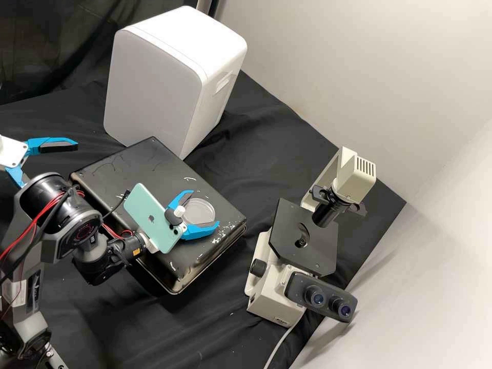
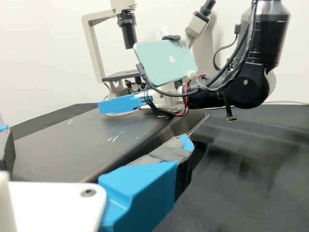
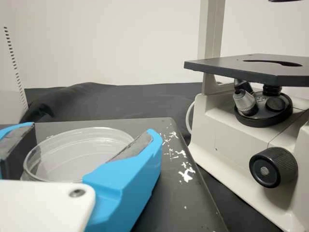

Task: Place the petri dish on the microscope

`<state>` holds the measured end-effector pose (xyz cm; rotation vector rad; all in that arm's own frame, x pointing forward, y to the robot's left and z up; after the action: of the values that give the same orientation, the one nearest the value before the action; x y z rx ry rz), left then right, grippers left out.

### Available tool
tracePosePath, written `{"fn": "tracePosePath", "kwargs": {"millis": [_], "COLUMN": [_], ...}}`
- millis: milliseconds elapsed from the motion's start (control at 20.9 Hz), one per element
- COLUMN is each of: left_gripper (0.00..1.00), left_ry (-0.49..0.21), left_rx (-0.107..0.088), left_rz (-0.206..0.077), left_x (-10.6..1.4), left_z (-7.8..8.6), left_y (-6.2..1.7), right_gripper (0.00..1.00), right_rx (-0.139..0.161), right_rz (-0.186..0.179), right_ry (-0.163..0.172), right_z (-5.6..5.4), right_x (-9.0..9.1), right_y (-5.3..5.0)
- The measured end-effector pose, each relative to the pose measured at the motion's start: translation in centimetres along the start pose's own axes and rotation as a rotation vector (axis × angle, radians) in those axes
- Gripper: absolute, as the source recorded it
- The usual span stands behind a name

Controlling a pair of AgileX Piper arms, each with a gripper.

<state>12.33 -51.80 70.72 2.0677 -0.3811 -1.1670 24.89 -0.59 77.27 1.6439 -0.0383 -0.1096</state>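
The petri dish (image 1: 197, 211) (image 3: 77, 152), clear and with nothing visible inside it, lies flat on a scratched black tray (image 1: 128, 169) (image 3: 193, 193) that sits on the cloth-covered surface (image 1: 266, 138). It lies near the tray corner that faces the microscope (image 1: 277, 287). The right gripper (image 1: 205, 209) (image 3: 89, 133) is low over the tray with its jaws apart, one blue finger on each side of the dish and both close to its rim. In the right wrist view the dark pads of the fingers (image 3: 130, 150) run along the dish wall, and the dish rests on the tray between them. A mint-green phone (image 1: 148, 218) (image 2: 166, 60) is fixed to that arm just behind the gripper. The left gripper (image 1: 48, 164) (image 2: 94, 137) is near the far end of the tray, well apart from the dish, with its jaws wide apart and nothing between them. The microscope stands on the cloth just beside the tray, its flat black stage (image 1: 307, 241) (image 3: 251, 67) bare and its eyepieces (image 1: 328, 300) facing the near edge of the surface. In the right wrist view its lens turret (image 3: 256, 104) shows under the stage and a black focus knob (image 3: 273, 166) on its side. A white box (image 1: 169, 72) stands behind the tray.
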Motion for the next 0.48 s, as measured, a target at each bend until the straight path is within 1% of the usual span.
{"fn": "tracePosePath", "kwargs": {"millis": [239, 334, 430, 478], "left_gripper": [1.0, 1.0, 1.0, 1.0], "left_ry": [-0.003, -0.003, -0.003, -0.005], "left_rx": [0.0, 0.008, 0.015, 0.013], "left_rz": [0.0, 0.0, -0.001, -0.005], "left_x": [0.01, 0.01, 0.01, 0.04], "left_z": [0.05, 0.05, 0.05, 0.07], "left_y": [0.0, 0.0, -0.02, -0.09], "right_gripper": [0.0, 0.0, 0.0, 0.0], "right_rx": [0.004, 0.019, 0.026, 0.027], "right_rz": [0.0, 0.007, 0.017, 0.026], "right_ry": [0.0, 0.004, 0.012, 0.016], "right_z": [0.06, 0.06, -0.06, -0.13], "right_x": [0.01, -0.01, -0.22, -0.37], "right_y": [0.07, 0.35, 0.71, 0.96]}}
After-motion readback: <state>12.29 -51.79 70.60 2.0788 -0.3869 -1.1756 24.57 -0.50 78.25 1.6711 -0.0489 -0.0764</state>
